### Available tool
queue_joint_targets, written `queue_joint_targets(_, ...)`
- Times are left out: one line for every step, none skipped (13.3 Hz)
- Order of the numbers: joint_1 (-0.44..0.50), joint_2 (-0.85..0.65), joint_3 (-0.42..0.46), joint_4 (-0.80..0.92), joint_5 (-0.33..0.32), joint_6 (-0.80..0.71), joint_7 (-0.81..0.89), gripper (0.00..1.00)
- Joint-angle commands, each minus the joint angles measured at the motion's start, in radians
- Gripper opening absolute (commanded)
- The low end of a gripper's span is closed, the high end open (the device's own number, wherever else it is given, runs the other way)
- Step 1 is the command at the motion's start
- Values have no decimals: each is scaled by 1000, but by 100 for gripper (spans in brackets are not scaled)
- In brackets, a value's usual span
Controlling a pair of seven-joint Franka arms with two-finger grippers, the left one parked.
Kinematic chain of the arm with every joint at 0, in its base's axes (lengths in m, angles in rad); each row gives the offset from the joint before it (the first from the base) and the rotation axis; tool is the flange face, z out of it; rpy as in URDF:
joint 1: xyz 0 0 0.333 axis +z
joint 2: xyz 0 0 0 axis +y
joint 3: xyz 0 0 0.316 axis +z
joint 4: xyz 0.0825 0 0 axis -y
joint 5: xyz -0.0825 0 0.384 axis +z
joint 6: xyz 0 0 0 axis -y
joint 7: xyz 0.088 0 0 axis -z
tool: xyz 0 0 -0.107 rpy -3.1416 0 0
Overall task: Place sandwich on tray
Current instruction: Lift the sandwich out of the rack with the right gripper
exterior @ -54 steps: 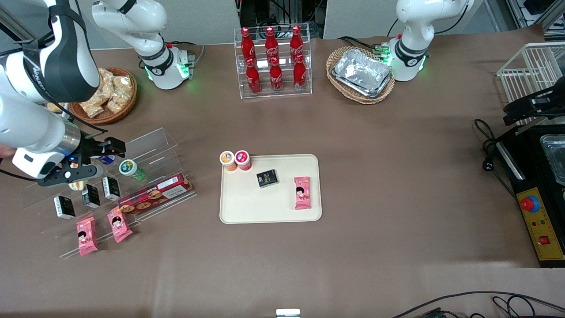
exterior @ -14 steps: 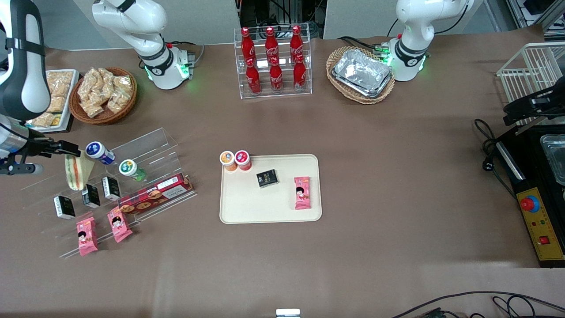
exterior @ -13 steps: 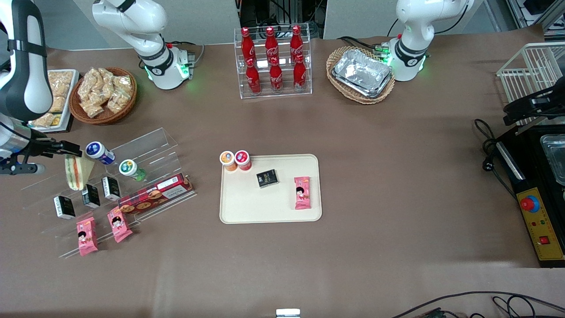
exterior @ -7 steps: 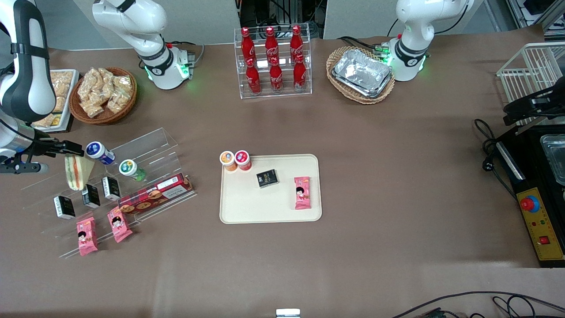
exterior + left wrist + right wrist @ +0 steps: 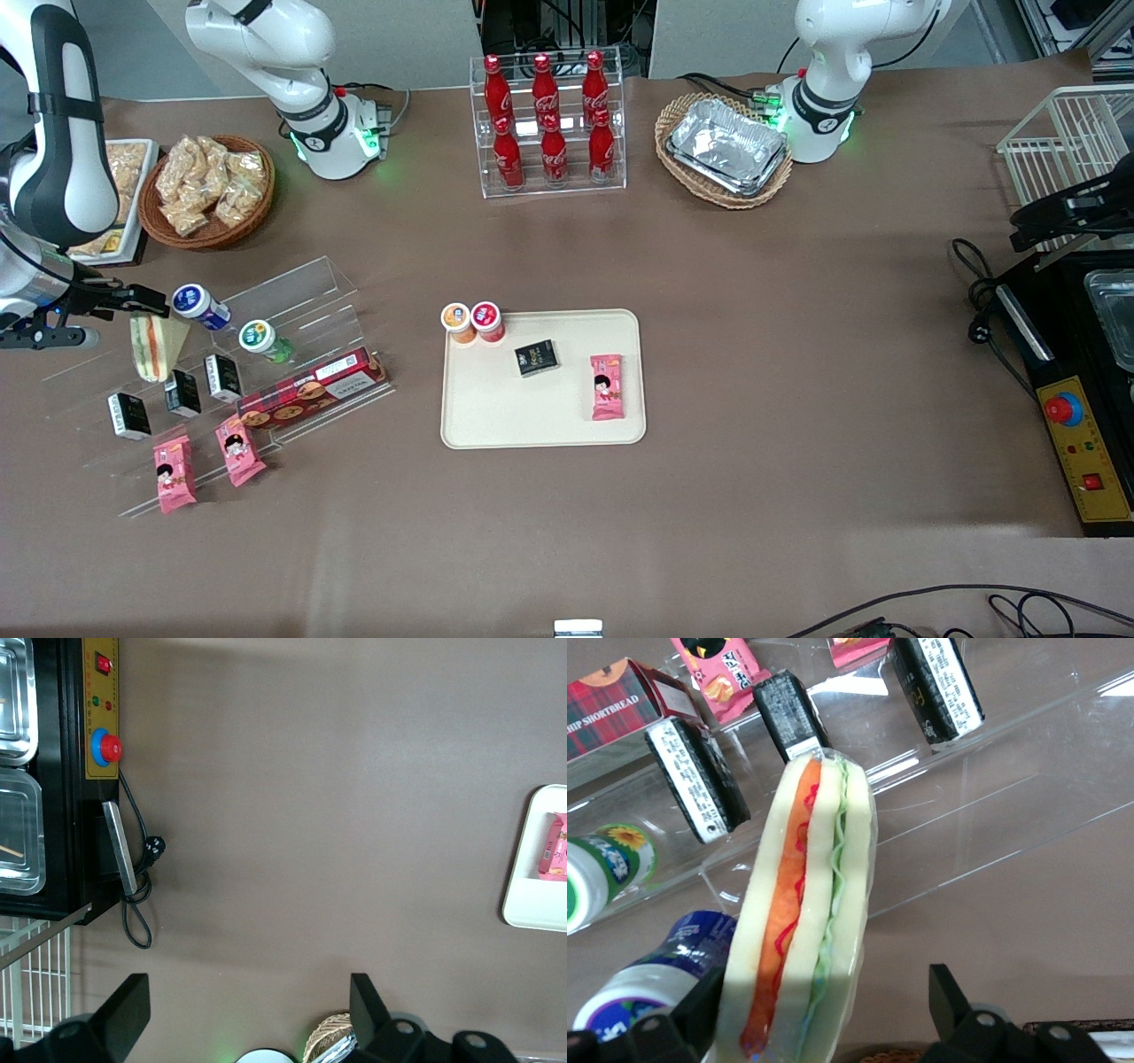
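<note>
Sandwich (image 5: pixel 156 344) (image 5: pixel 804 908): wrapped white-bread wedge w/ orange-red and green layers, resting on the clear acrylic display rack (image 5: pixel 292 306) at the working arm's end of the table. Gripper (image 5: pixel 133 306) (image 5: pixel 824 1014) is open at its wide end; wrist view shows a black finger (image 5: pixel 948 997) on each side of the bread. Just beside the sandwich: blue-capped bottle (image 5: pixel 197 304) (image 5: pixel 651 979), then green-capped bottle (image 5: pixel 260 339). Black packets (image 5: pixel 182 392) stand on the rack step nearer the front camera, plus red shortbread box (image 5: pixel 310 387) and two pink snack packets (image 5: pixel 205 461) on the lowest step. Tray (image 5: pixel 496 416) sits well apart, mid-table, holding a black packet (image 5: pixel 537 357) and a pink packet (image 5: pixel 607 386); orange-lidded cup (image 5: pixel 456 319) and red-lidded cup (image 5: pixel 486 319) at its corner. No sandwich on tray yet.
</note>
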Motion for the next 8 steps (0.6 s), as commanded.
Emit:
queue_joint_targets(-8,1,2,-18,-11,48,-21,97)
queue_joint_targets(-8,3,2,-18,-11,51,-30,92)
queue_joint_targets(-12,5,2,-18,-11,53,-32,84)
queue_joint_targets(-17,5,2,-18,-11,53,-34,76)
queue_joint_targets(-17,5,2,-20,-11,53,-34,71)
queue_joint_targets(-17,6,2,-20,-11,53,-35,63)
queue_joint_targets(-17,6,2,-20,-11,53,-44,63)
queue_joint_targets(-17,6,2,-26,-11,56,-44,61)
